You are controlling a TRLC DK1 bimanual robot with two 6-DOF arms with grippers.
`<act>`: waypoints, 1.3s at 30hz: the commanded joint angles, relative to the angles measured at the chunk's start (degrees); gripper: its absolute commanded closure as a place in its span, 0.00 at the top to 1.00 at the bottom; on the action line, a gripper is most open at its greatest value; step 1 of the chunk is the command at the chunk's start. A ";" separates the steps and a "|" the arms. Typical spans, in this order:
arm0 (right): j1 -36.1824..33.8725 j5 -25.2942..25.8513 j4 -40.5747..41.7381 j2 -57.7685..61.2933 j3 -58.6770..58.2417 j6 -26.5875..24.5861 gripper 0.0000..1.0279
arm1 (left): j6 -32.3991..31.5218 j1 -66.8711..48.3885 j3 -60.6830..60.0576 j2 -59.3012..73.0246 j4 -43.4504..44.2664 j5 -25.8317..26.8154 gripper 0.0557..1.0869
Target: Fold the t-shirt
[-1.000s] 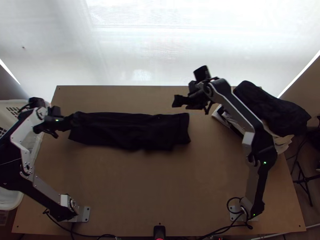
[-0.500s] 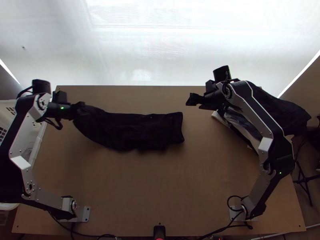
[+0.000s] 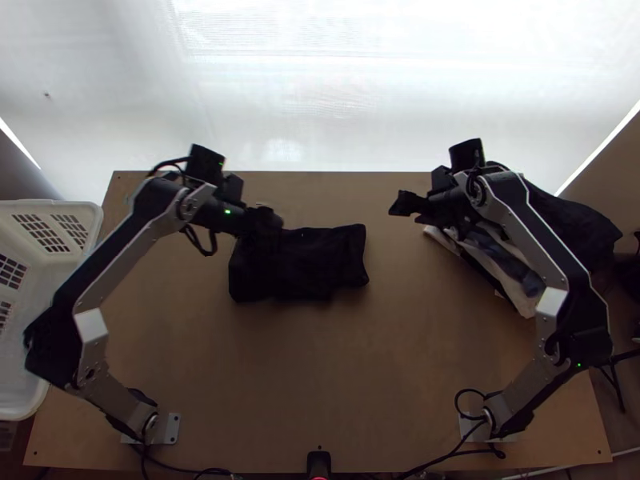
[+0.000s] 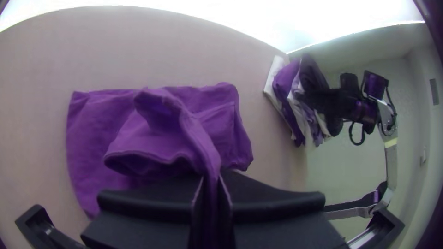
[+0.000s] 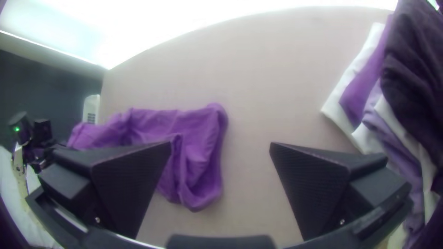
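In the top view my left gripper (image 3: 264, 222) is above the left part of the dark t-shirt (image 3: 320, 264), which lies as a compact folded bundle left of the table's middle. Seen from the left wrist, the t-shirt (image 4: 106, 120) looks purple, and my left gripper (image 4: 211, 184) is shut on a raised edge of it. My right gripper (image 3: 400, 204) is to the right of the t-shirt, apart from it. Its fingers stand wide apart in the right wrist view, where my right gripper (image 5: 220, 147) is open and the t-shirt (image 5: 198, 157) is beyond it.
A pile of white, purple and dark clothes (image 3: 568, 228) lies at the table's right side, partly under the right arm. A white basket (image 3: 52, 240) stands at the left edge. A small black device (image 3: 318, 462) sits at the near edge.
My left gripper has moved right with the t-shirt's left end, folding it over and shortening the bundle. The right gripper has moved off to the right.
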 commanded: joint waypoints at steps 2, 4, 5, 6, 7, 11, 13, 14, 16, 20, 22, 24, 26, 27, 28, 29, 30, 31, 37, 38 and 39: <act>-3.82 0.02 0.37 -9.05 -6.60 -1.31 0.96 | -3.47 -8.07 1.65 10.86 5.78 -1.48 0.03; -4.25 0.02 0.37 -10.80 -8.09 -1.58 0.96 | -4.27 -8.86 1.83 12.09 7.10 -1.48 0.03; -4.61 0.02 0.37 -11.33 -8.70 -1.66 0.96 | -5.14 -9.21 1.92 12.53 7.98 -1.48 0.03; -4.69 0.02 0.37 -11.86 -9.32 -1.93 0.96 | -5.67 -9.65 1.92 12.88 9.12 -1.48 0.03; -4.78 0.02 0.37 -12.30 -9.94 -1.93 0.96 | -5.94 -10.27 1.92 13.15 9.74 -1.48 0.03; -4.69 0.02 1.07 -13.44 -11.52 -1.84 0.96 | -8.13 -12.99 3.50 15.87 12.73 -1.48 0.03; -4.43 0.02 1.34 -13.88 -12.04 -1.66 0.96 | -9.28 -13.78 5.96 17.89 13.17 -1.48 0.03; -4.34 0.02 1.51 -14.06 -12.22 -1.66 0.96 | -9.54 -14.13 6.75 18.60 13.17 -1.48 0.03; -4.17 0.02 1.78 -14.50 -12.57 -1.49 0.96 | -9.36 -14.84 8.16 19.30 13.26 -0.86 0.25; -3.82 0.02 2.13 -15.02 -13.45 -1.49 0.96 | -8.66 -15.98 10.18 19.04 13.96 0.63 0.96; -3.20 0.02 2.48 -15.29 -14.24 -1.49 0.96 | -8.84 -15.80 10.88 17.10 14.22 1.95 0.96; -2.41 0.02 2.83 -15.64 -14.94 -1.49 0.96 | -9.28 -15.36 11.67 14.64 14.22 2.65 0.96; -0.83 0.02 3.27 -15.81 -15.47 -1.58 0.96 | -10.07 -14.31 12.46 12.00 14.84 2.83 0.96; 0.14 0.02 3.36 -15.81 -15.56 -1.84 0.96 | -11.12 -13.69 12.55 10.69 15.80 3.01 0.96; 0.93 0.02 3.53 -15.81 -15.65 -2.02 0.96 | -12.88 -12.73 12.55 9.54 17.03 3.71 0.96; 1.72 0.11 3.71 -15.81 -15.74 -2.19 0.96 | -15.08 -11.58 12.46 8.31 18.70 4.06 0.96; 2.34 0.02 3.80 -15.81 -15.74 -2.37 0.96 | -17.10 -10.35 12.46 7.26 20.20 4.59 0.96; 2.95 0.11 4.32 -15.81 -15.74 -2.45 0.96 | -18.42 -9.12 12.37 6.64 21.34 5.64 0.96; 8.49 -1.82 4.24 -14.58 -10.73 -0.26 0.96 | -16.22 -2.18 10.00 5.06 20.46 5.91 0.96; 9.98 -3.41 3.18 -13.35 -9.14 -0.26 0.96 | -14.46 -0.95 8.24 4.27 20.46 5.91 0.96; 11.39 -4.37 2.13 -11.68 -7.91 -0.17 0.96 | -13.14 0.28 6.75 3.57 20.37 5.47 0.96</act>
